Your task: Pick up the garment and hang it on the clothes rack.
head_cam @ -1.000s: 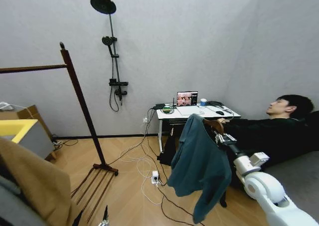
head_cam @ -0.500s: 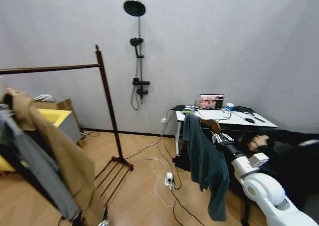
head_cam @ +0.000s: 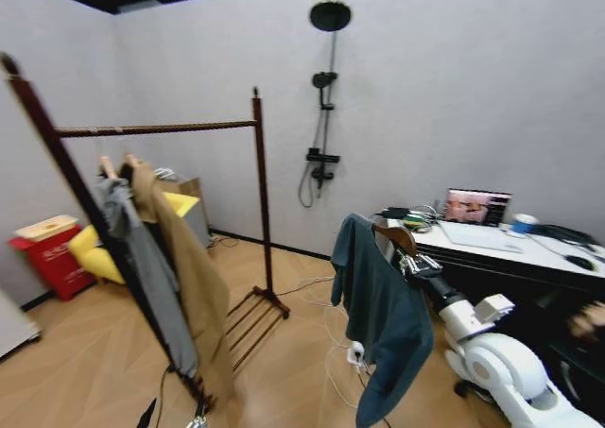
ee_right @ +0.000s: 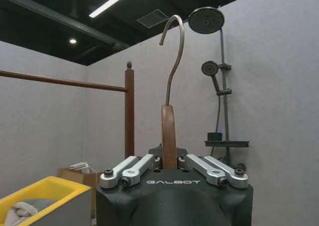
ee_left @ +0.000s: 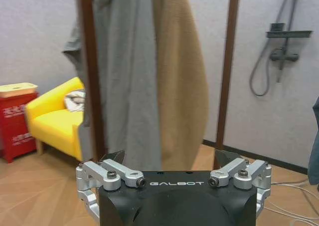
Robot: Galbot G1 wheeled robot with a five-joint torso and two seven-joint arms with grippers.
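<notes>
Garment (head_cam: pixel 378 319) position, head view: it hangs on its hanger (head_cam: pixel 397 237) from the right gripper (head_cam: pixel 408 261), out in front of the robot on its right side, clear of the floor. Over the last second the whole picture has swung: the desk (head_cam: pixel 492 248), earlier right of centre, now sits at the right, the shower fitting (head_cam: pixel 324 97), earlier left of centre, now sits about the centre, and the rack (head_cam: pixel 257 201) has come from the left edge into the left half of the frame. This reads as a turn of the robot and camera, not a move of the furniture. The garment has stayed with the gripper throughout. The rack's rail (head_cam: pixel 156 128) already carries a grey jacket (head_cam: pixel 142 258) and a tan coat (head_cam: pixel 189 277). The rack remains well apart from the garment.

Left wrist view: the left gripper (ee_left: pixel 174 173) is spread wide and holds nothing. Beyond it hang the grey jacket and tan coat between the rack posts.

Right wrist view: the right gripper (ee_right: pixel 169 166) is closed on the hanger's wooden neck (ee_right: pixel 168 136), with the metal hook (ee_right: pixel 173 51) upright above it. The rail (ee_right: pixel 60 81) and one post (ee_right: pixel 129 111) lie ahead.

Judgement: the turn has brought the rack to face the robot; the approach and hooking are not yet done.
</notes>
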